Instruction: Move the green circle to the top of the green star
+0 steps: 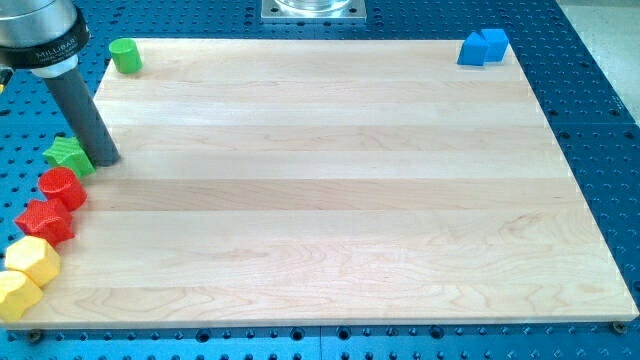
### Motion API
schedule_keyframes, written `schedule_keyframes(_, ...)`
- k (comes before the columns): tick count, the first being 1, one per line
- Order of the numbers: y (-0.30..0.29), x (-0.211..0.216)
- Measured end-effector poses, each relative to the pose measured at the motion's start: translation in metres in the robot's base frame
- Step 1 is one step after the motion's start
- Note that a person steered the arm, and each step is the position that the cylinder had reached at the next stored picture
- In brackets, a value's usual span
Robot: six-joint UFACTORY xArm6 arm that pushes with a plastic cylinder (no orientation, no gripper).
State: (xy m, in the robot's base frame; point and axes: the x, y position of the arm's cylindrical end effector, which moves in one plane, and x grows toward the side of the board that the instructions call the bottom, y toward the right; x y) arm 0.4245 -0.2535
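The green circle [125,55], a short cylinder, stands at the board's top left corner. The green star [68,155] lies at the board's left edge, well below the circle. My tip [104,158] rests on the board just right of the green star, touching or nearly touching it. The rod slants up toward the view's top left. The tip is far below the green circle.
Below the star along the left edge lie a red cylinder [62,187], a red star-like block [44,221], a yellow hexagon [33,260] and another yellow block [17,294]. A blue block [483,47] sits at the top right corner. The wooden board [330,180] lies on a blue perforated table.
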Motion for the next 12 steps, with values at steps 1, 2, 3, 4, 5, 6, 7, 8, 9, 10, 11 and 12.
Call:
schedule_keyframes(1,0.006,-0.035)
schedule_keyframes(2,0.061,-0.091)
schedule_keyframes(3,0.085,-0.156)
schedule_keyframes(4,0.075,-0.207)
schedule_keyframes(5,0.058,-0.233)
schedule_keyframes(6,0.054,-0.233)
schedule_keyframes(7,0.019,-0.233)
schedule_keyframes(8,-0.022,-0.231)
schedule_keyframes(9,-0.025,-0.188)
schedule_keyframes(10,-0.023,-0.128)
schedule_keyframes(11,-0.021,-0.103)
schedule_keyframes(12,-0.016,-0.130)
